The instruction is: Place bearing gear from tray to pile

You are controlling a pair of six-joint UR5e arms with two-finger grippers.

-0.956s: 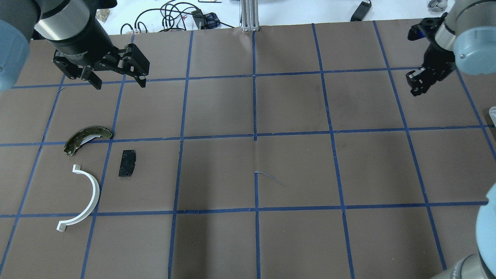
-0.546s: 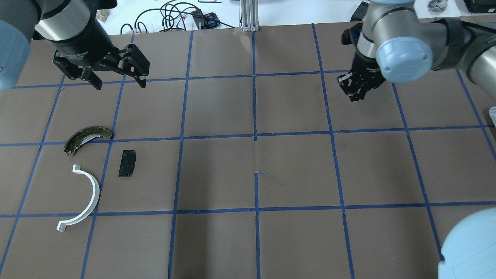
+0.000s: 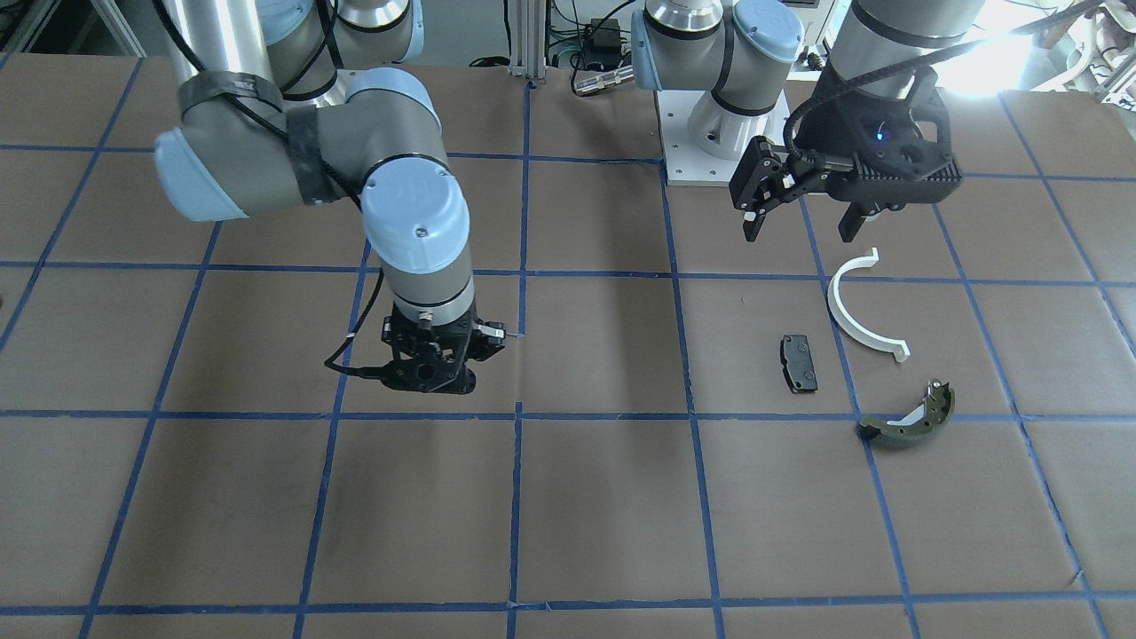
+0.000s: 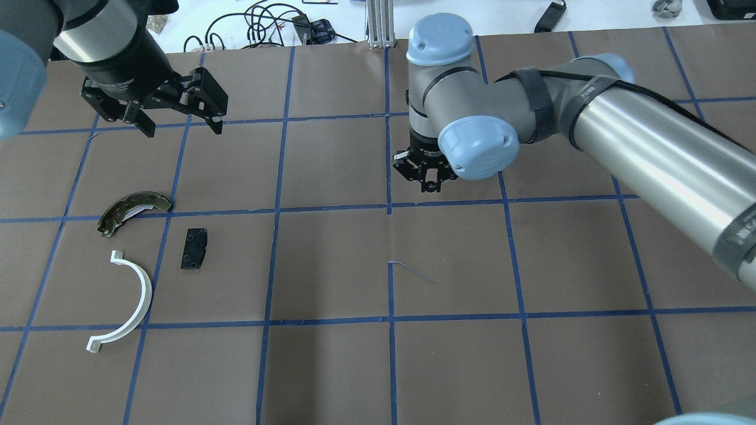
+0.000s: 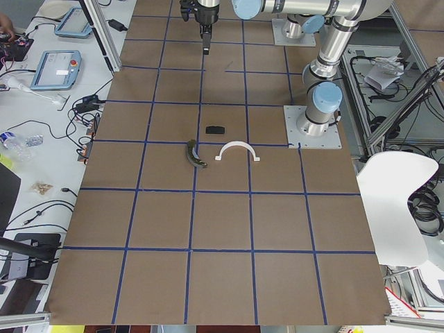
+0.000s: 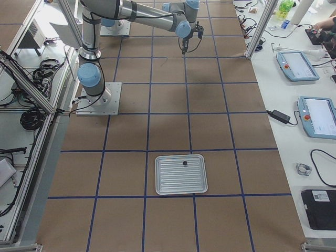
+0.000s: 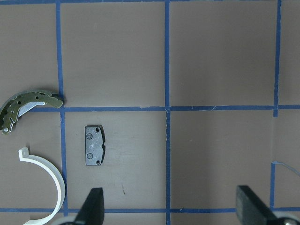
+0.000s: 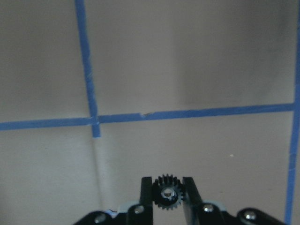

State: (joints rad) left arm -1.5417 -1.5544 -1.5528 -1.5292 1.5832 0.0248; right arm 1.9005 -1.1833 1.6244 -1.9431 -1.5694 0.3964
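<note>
My right gripper (image 4: 434, 183) is shut on a small black bearing gear (image 8: 167, 194), held between its fingertips above the middle of the table; it also shows in the front view (image 3: 430, 382). The pile lies on my left side of the table: a white half-ring (image 4: 139, 295), a black pad (image 4: 194, 248) and an olive brake shoe (image 4: 133, 209). My left gripper (image 4: 180, 127) is open and empty, hovering beyond the pile. Its wrist view shows the pad (image 7: 95, 145), the shoe (image 7: 26, 105) and the half-ring (image 7: 54, 180) below it.
The ribbed metal tray (image 6: 178, 184) lies at the table's end on my right, with one small dark part (image 6: 185, 164) on it. Cables (image 4: 266, 23) and an aluminium post (image 4: 381, 23) stand at the far edge. Blue tape lines grid the brown table.
My right arm has swept from the far right edge to the table's middle, carrying the gear toward the pile side. My left arm and the pile have not moved.
</note>
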